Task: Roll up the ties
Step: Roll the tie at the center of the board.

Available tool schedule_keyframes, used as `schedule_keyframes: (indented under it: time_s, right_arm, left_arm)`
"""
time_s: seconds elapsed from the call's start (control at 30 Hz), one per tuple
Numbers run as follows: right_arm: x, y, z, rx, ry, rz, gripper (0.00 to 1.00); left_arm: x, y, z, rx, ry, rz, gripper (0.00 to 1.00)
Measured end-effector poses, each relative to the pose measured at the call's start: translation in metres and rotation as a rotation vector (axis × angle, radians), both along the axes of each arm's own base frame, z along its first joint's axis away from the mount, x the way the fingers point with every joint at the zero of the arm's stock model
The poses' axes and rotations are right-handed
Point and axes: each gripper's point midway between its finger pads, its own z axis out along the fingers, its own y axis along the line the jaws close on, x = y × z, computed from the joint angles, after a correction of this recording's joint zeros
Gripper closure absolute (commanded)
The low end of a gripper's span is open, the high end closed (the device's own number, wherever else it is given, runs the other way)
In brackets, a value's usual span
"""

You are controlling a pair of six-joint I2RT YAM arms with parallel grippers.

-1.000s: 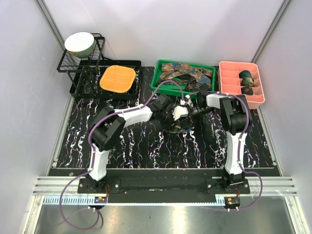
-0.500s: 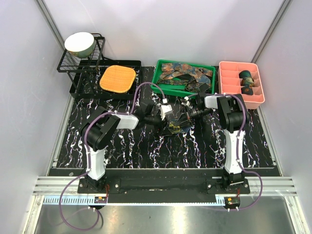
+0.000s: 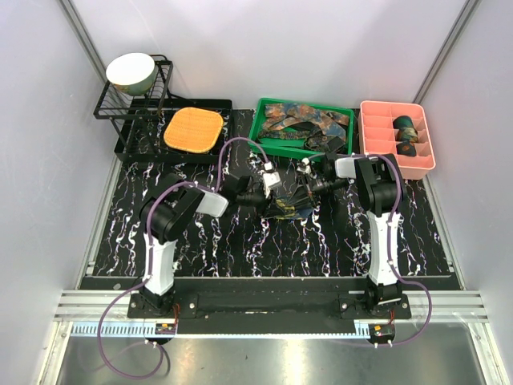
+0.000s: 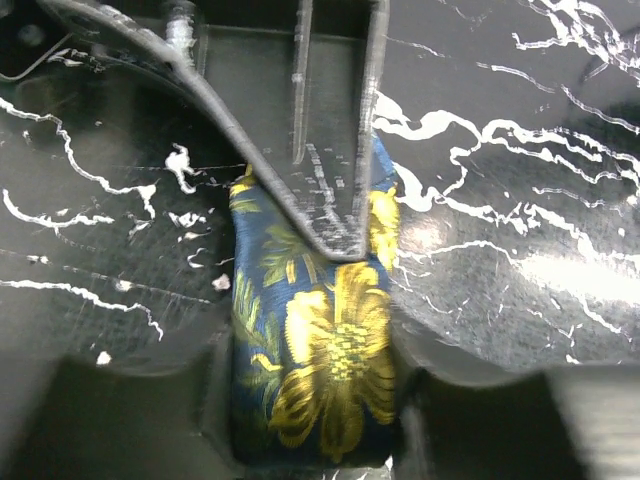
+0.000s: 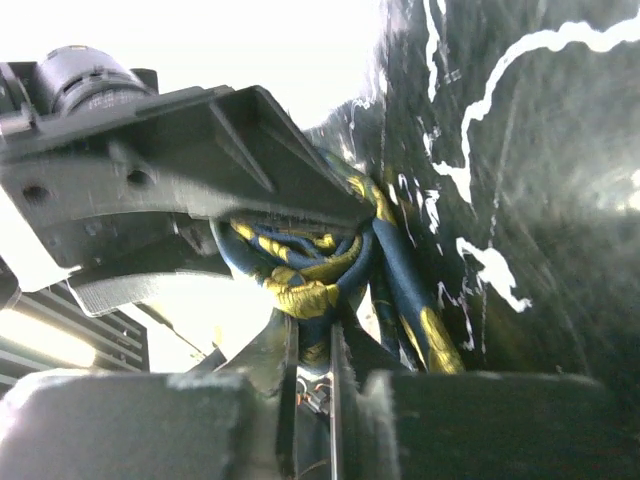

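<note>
Right now both grippers meet over the middle of the black marbled mat [image 3: 200,241], tips facing each other with the navy tie [image 3: 290,208] between them. The left gripper [image 3: 272,195] has its fingers against both sides of a folded bunch of that tie, so it grasps the fabric. In its wrist view the navy cloth with yellow flowers [image 4: 320,350] fills the gap between the blurred fingers [image 4: 205,400]. The right gripper [image 3: 304,191] is clenched on the same tie. From the left wrist its two fingers appear pressed together, tip [image 4: 335,225] down on the cloth just ahead of the left gripper. In the right wrist view the tie bunches in twisted folds [image 5: 310,280] directly in front of the closed fingers [image 5: 275,365].

Beyond both grippers a green bin [image 3: 264,136] holds loose ties [image 3: 309,116]. Beyond and to the right of the right gripper, a pink divider tray [image 3: 377,132] holds rolled ties [image 3: 406,127]. Beyond and to the left of the left gripper lies an orange waffle pad [image 3: 192,130].
</note>
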Motion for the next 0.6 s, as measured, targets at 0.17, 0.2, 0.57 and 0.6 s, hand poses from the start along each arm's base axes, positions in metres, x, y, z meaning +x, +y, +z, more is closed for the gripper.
schedule_keyframes:
  time_s: [0.17,0.2,0.57,0.6]
  right_arm:
    - [0.003,0.000,0.000,-0.021,0.002,0.003,0.50]
    - [0.003,-0.001,-0.001,-0.036,-0.001,0.006,0.43]
    - [-0.003,-0.030,0.006,-0.193,-0.013,-0.032,0.38]
    - [-0.003,-0.031,0.006,-0.202,-0.010,-0.036,0.37]
  left_arm:
    - [0.000,0.005,0.000,0.112,-0.052,0.004,0.83]
    - [0.000,0.006,0.000,0.137,-0.064,0.005,0.83]
    - [-0.005,0.003,-0.003,0.389,-0.145,-0.042,0.88]
    - [-0.005,0.002,-0.003,0.404,-0.146,-0.046,0.88]
